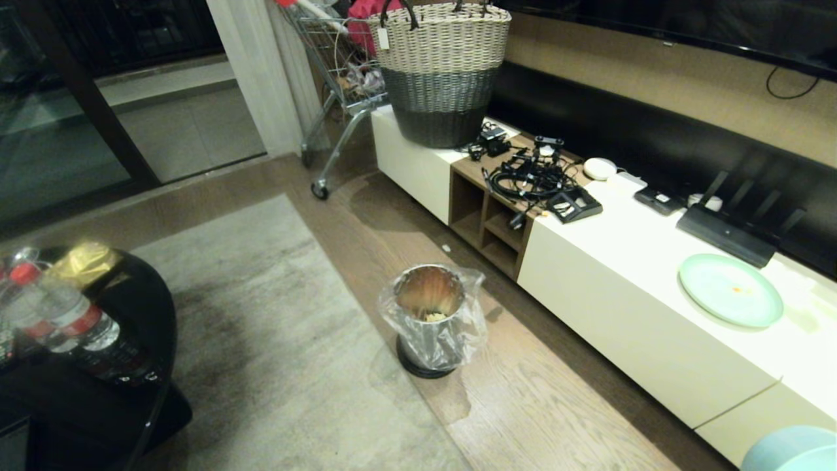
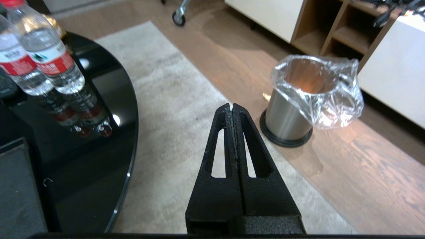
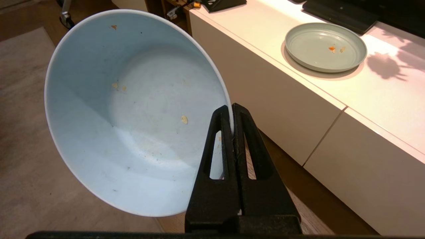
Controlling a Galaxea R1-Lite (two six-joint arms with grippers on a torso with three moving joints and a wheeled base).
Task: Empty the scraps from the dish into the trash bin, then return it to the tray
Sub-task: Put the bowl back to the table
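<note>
Already emptied of all but a few crumbs, the dish (image 3: 132, 113) hangs tilted on its side, its rim pinched between the closed fingers of the right gripper (image 3: 231, 111). Beside the robot's right runs a long white cabinet (image 1: 654, 307) carrying a pale green plate (image 1: 730, 290); the trash bin (image 1: 431, 320) stands apart from it on the wood floor, at the rug's (image 1: 274, 340) edge, pale bits lying in its liner. A dark tray shows in part, so the way back need not be judged blind; it is on a glossy black table (image 1: 131, 314) with water bottles (image 1: 59, 314) to the left. The left gripper (image 2: 231, 107) idles, fingers pressed together and empty, over the rug. Open floor surrounds the bin.
</note>
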